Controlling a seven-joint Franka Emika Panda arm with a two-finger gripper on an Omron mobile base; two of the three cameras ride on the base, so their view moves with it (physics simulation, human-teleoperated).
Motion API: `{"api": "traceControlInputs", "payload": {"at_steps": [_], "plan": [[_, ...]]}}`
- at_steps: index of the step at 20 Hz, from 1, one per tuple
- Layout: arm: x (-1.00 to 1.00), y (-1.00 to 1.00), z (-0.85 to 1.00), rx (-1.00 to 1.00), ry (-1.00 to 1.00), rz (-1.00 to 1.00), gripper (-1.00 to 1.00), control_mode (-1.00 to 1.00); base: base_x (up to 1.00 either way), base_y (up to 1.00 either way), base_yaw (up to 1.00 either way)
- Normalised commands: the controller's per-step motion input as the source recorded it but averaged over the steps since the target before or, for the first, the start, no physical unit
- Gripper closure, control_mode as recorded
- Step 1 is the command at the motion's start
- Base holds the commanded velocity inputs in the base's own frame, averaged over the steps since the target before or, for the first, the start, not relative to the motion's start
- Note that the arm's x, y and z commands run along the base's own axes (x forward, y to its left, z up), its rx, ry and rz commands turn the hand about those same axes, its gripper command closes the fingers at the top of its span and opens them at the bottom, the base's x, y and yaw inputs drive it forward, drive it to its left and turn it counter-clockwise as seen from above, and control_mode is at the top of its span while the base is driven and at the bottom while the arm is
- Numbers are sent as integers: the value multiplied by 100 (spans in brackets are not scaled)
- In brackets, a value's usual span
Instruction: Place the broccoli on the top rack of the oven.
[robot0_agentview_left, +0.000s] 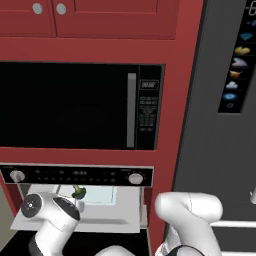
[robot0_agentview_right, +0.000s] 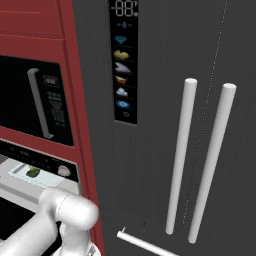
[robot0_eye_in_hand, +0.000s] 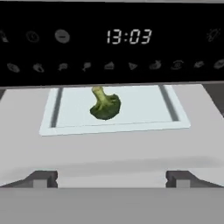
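The gripper (robot0_eye_in_hand: 111, 180) is standing with its two dark fingertips (robot0_eye_in_hand: 43, 179) spread wide and is holding nothing, and it is pointing level along the lowered oven door (robot0_eye_in_hand: 113, 148), whose pale grey face is running out flat in front of it like a shelf. Just beyond the fingertips, and well clear of them, the broccoli (robot0_eye_in_hand: 105, 105) is lying on its side on the glass window (robot0_eye_in_hand: 144, 109) set in that door, with its dark bumpy head turned toward the hand and its paler stalk pointing back at the oven. It is probably resting there only because the flat door is offering the nearest level surface. Above it the black control strip (robot0_eye_in_hand: 175, 26) is showing a clock reading 13:03 and is screening the cavity, so the top rack cannot be made out. As I judge it, the floret is sitting on the door rather than on the rack, so the task is looking unfinished. The wide, low, level pose is suiting a fresh approach to the stalk. In the left base view a white knob (robot0_agentview_left: 135, 178) is marking the strip's right end, and the black microwave (robot0_agentview_left: 70, 105) is hanging above. Further right the dark refrigerator (robot0_agentview_right: 160, 125) is standing shut.
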Motion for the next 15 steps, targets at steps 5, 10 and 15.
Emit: {"api": "traceControlInputs", "payload": {"at_steps": [5, 10, 15], "plan": [[-100, -99, 43, 43, 6, 2, -100, -100, 0, 0, 0], [-86, -71, 79, 35, 0, 23, -100, -100, 0, 0, 0], [-33, -15, 64, 4, 0, 20, -100, -100, 0, 0, 0]]}}
